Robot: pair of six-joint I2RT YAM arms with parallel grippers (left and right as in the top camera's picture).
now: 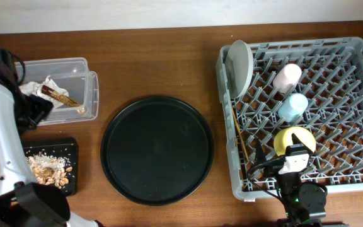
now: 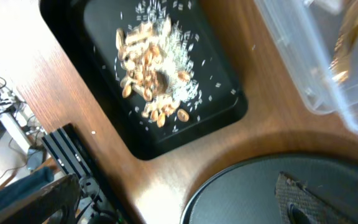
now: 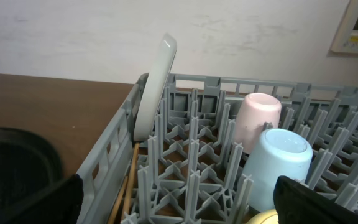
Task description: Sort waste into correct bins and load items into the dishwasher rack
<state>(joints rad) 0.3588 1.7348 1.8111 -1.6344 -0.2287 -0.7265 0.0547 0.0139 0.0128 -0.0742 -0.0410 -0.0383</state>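
Dishwasher rack (image 1: pixel 358 57), right of frame, holds:
- grey plate (image 1: pixel 240 66) on edge at its upper-left corner
- pink cup (image 1: pixel 287 77), blue cup (image 1: pixel 293 107) and yellow saucer (image 1: pixel 293 140) down the middle
- chopsticks (image 1: pixel 241 135) along its left wall

Clear box (image 1: pixel 77 66), upper left, holds napkins (image 1: pixel 33 90) and wrapper stick (image 1: pixel 62 96). Shallow black tray (image 1: pixel 70 146), lower left, holds food scraps (image 1: pixel 46 167). Round black tray (image 1: pixel 157 149), centre, is bare.

Judged: sorting and loading look complete.

Left claw (image 1: pixel 36 107) sits between the bins and right claw (image 3: pixel 179 193) at the rack's lower edge. Both have fingers apart and hold nothing.
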